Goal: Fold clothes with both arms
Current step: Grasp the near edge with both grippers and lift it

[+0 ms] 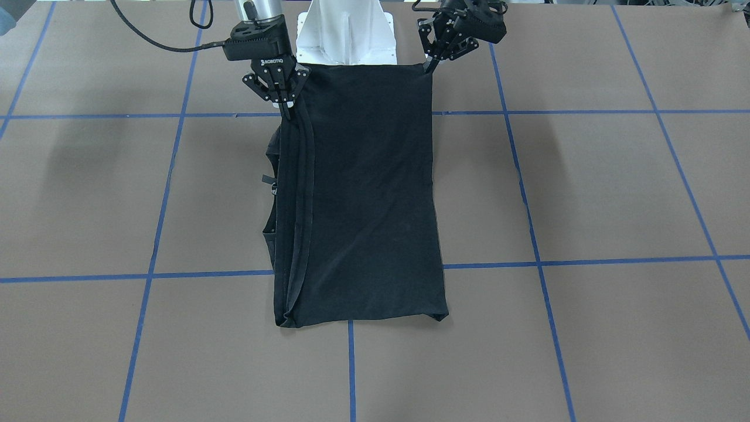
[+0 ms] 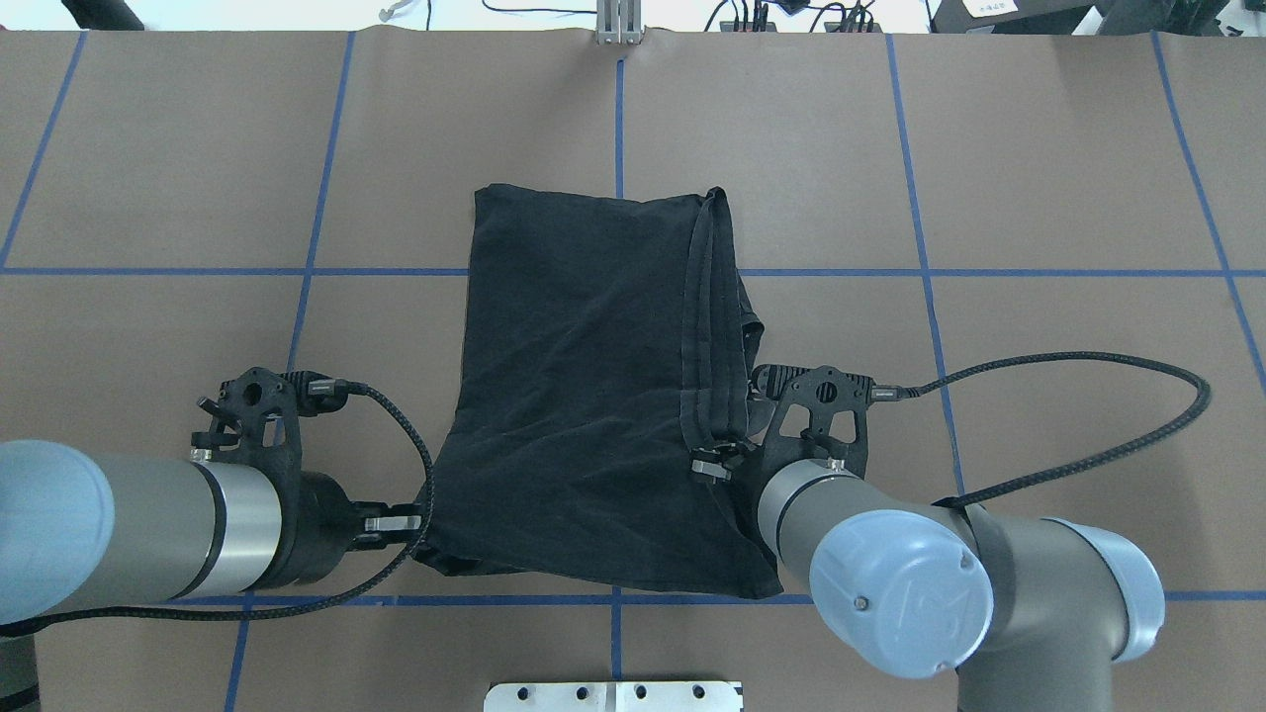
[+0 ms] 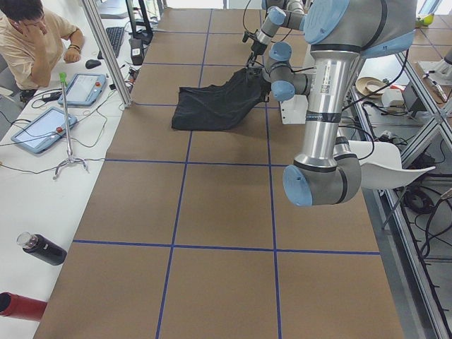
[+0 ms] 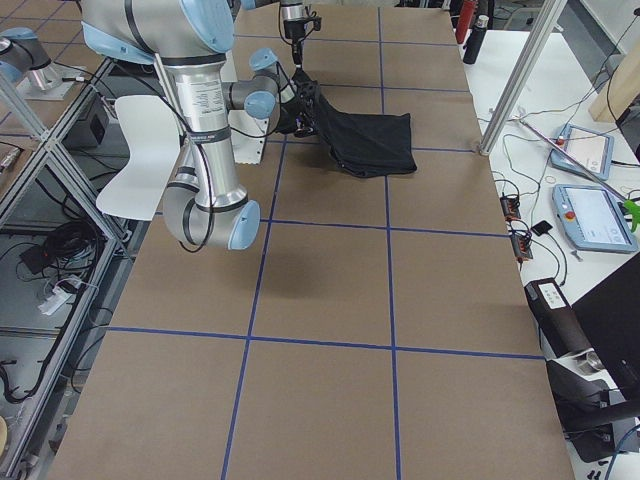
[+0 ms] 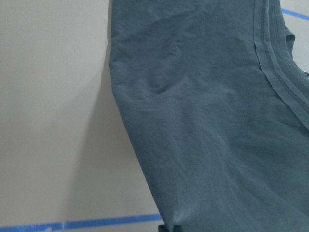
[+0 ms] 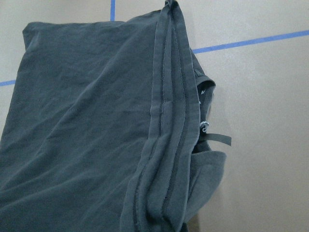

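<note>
The shirt [image 1: 363,193], folded to a long strip, lies on the counter [image 1: 586,187] with its robot-side end raised. The right arm's [image 2: 890,574] jaws pinch the stacked hems, and the left arm's [image 2: 148,534] jaws pinch the other corner. The cloth looks light and limp, so it will likely sag; grip the corners through every layer.

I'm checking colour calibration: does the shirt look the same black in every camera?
No: front-facing and overhead views show the shirt deep black; left wrist view washes it to teal-blue; right wrist view, dull grey-green.
</note>
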You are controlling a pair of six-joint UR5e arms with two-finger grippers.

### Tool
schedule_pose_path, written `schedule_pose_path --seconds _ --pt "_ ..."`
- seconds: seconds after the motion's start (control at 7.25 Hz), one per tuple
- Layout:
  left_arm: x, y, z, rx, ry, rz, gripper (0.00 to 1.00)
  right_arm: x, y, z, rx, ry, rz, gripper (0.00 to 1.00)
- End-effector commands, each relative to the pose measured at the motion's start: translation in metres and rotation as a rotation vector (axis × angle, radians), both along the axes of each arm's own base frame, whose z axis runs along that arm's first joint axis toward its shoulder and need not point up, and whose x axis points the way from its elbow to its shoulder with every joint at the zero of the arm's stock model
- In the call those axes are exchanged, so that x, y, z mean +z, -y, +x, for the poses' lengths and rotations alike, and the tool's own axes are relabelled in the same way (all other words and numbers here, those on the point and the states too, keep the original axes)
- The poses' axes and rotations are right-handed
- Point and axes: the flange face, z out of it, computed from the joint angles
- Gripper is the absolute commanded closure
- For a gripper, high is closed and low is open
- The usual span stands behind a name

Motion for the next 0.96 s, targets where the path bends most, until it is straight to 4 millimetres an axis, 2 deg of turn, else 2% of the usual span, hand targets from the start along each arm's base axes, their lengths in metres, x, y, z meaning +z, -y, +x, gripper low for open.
schedule_pose_path --seconds 0.0,0.14,0.28,0.41,0.55,0.69,0.83 --pt "-0.013 0.087 0.033 -0.088 0.069 0.046 1.0 0.007 0.085 -0.022 0.065 -0.087 -0.016 1.0" --pt "-0.002 0.129 0.039 -0.113 0.128 0.08 1.0 0.011 0.112 -0.026 0.084 -0.123 -0.015 1.0" --pt "0.005 0.169 0.027 -0.156 0.168 0.106 1.0 0.006 0.141 -0.04 0.108 -0.145 -0.029 1.0" --pt "0.009 0.21 0.029 -0.182 0.217 0.121 1.0 0.005 0.168 -0.055 0.127 -0.18 -0.039 1.0" --pt "0.01 0.252 0.041 -0.198 0.262 0.126 1.0 0.011 0.194 -0.071 0.147 -0.178 -0.036 1.0" --pt "0.01 0.281 0.051 -0.209 0.28 0.137 1.0 0.025 0.22 -0.088 0.158 -0.179 -0.026 1.0" --pt "0.033 0.308 0.067 -0.218 0.281 0.149 1.0 0.031 0.245 -0.097 0.164 -0.202 -0.018 1.0"
